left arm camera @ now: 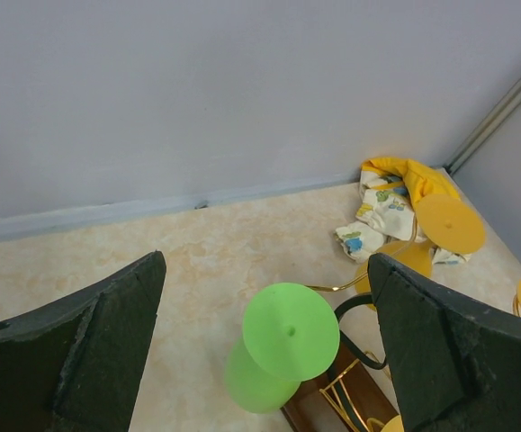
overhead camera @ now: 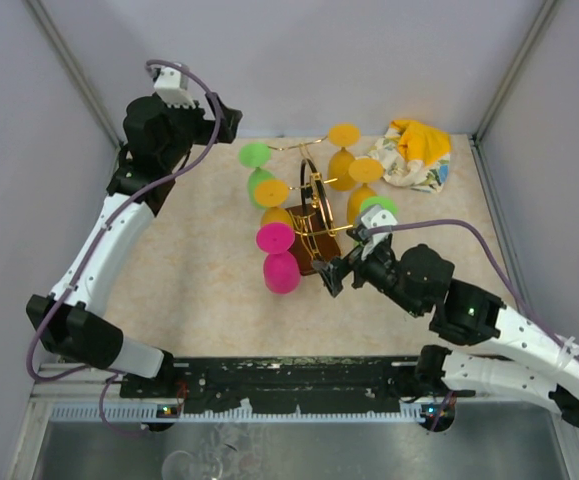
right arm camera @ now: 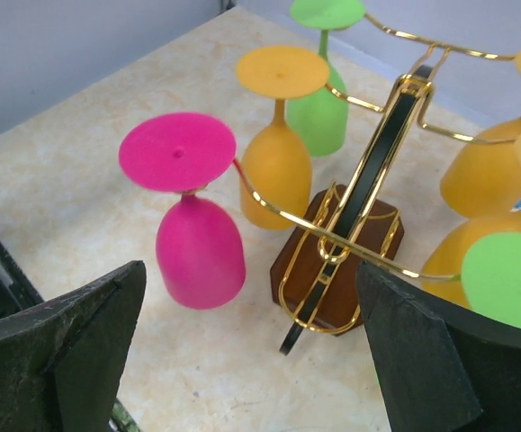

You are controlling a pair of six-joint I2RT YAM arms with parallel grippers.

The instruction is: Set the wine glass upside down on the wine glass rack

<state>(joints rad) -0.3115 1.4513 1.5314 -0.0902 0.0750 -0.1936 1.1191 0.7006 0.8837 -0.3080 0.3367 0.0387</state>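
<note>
I see both pincers with fingers wide apart, nothing held. R gripper [right arm camera: 251,274] is raised high, just in front of the rack [right arm camera: 368,180]. The pink glass [right arm camera: 197,243] hangs upside down on a wire arm of the rack, foot up. L gripper [left arm camera: 267,265] hovers above a green glass [left arm camera: 282,346] at the rack's far side.

Beige speckled tabletop [overhead camera: 189,270], gold wire rack [overhead camera: 314,215] standing near its middle, crumpled yellow-white cloth [overhead camera: 414,152] in far right corner
</note>
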